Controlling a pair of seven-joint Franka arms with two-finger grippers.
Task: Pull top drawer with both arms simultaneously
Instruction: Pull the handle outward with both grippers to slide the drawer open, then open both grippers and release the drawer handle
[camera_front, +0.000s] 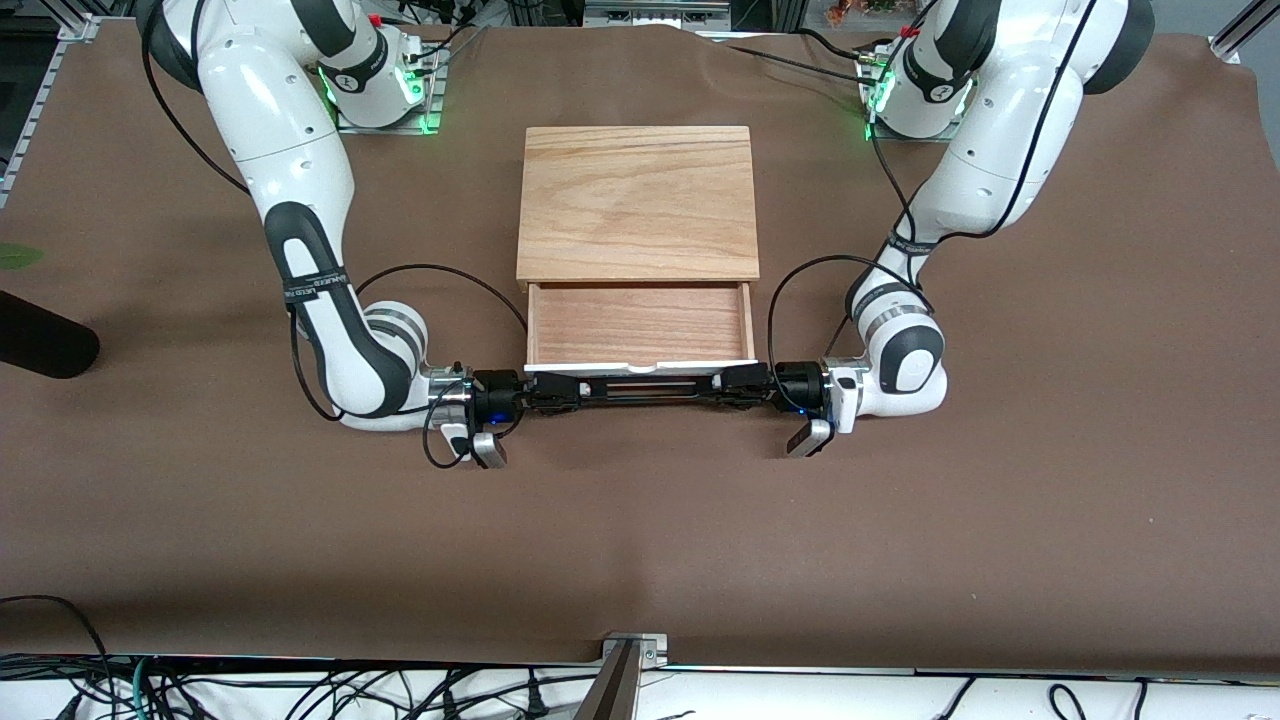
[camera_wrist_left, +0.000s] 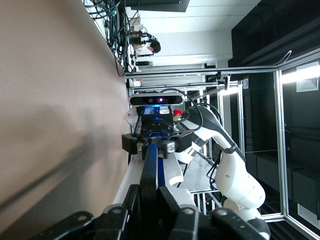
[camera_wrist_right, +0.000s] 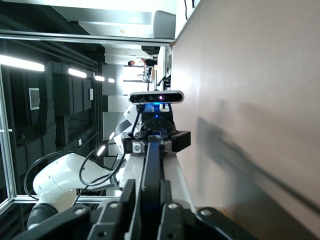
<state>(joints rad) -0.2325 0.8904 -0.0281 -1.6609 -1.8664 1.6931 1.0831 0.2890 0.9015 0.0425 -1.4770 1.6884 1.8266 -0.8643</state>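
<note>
The top drawer (camera_front: 640, 325) stands partly drawn out of the oak-grain casing (camera_front: 637, 203) in the middle of the brown worktop (camera_front: 1050, 520), its reddish-brown tray bare and open to view, its white front panel facing the front camera. Along that panel runs the black bar handle (camera_front: 640, 388), and both grippers are on it: the left gripper (camera_front: 742, 386) at the end toward the left arm's side of the worktop, the right gripper (camera_front: 545, 390) at the end toward the right arm's side. Each wrist view looks straight down the bar between that gripper's own fingers, which are opening, so both are letting go of the handle, though the contact itself is half hidden at the edge of those views. By my judgement the pull is done. The main risk was uneven pulling: if one arm led the other, the wide, shallow drawer could have skewed in the casing and bound, or the thin bar could have slid through a grip. The casing looks unfastened, so a jammed drawer might have dragged the whole box across the worktop. Pulling too far could also have brought the drawer clean out.
</note>
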